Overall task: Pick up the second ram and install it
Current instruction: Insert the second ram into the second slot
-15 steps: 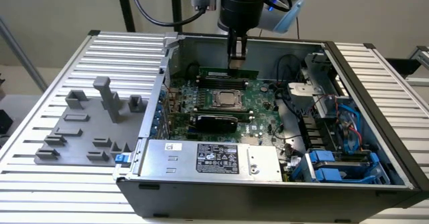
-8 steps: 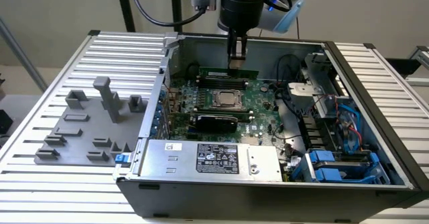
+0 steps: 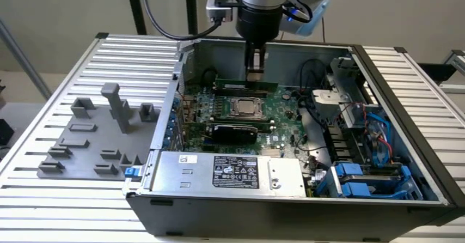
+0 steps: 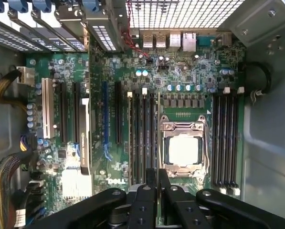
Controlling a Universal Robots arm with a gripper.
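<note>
Ribbed metal bench (image 3: 65, 210) under everything, an open computer case (image 3: 305, 213) on it, and I'm reaching deep inside. Eyes on the second ram (image 3: 231, 83): a thin green stick on its long edge, lying crosswise just behind the processor socket (image 3: 247, 108), over the black memory slots (image 4: 143, 138). My pincer (image 3: 254, 75) drops straight onto its middle. The fingers (image 4: 146, 195) are pressed close together, so I read this as pinching the stick by its top edge. I can't tell whether its lower edge sits in a slot or hangs just above one.

How will it handle? I'd say light, stiff and brittle, a bare board that won't bend kindly. The flat faces look smooth, so it could slip or pivot between my pads. The middle of the top edge seems the right hold, keeping it level, because any tilt could jam it at the slot.

Further out, the power supply (image 3: 232, 172) fills the near side of the case. Blue drive bays (image 3: 360, 177) are on the exterior view's right. The grey tray (image 3: 80, 169) lies well apart on the exterior view's left.
</note>
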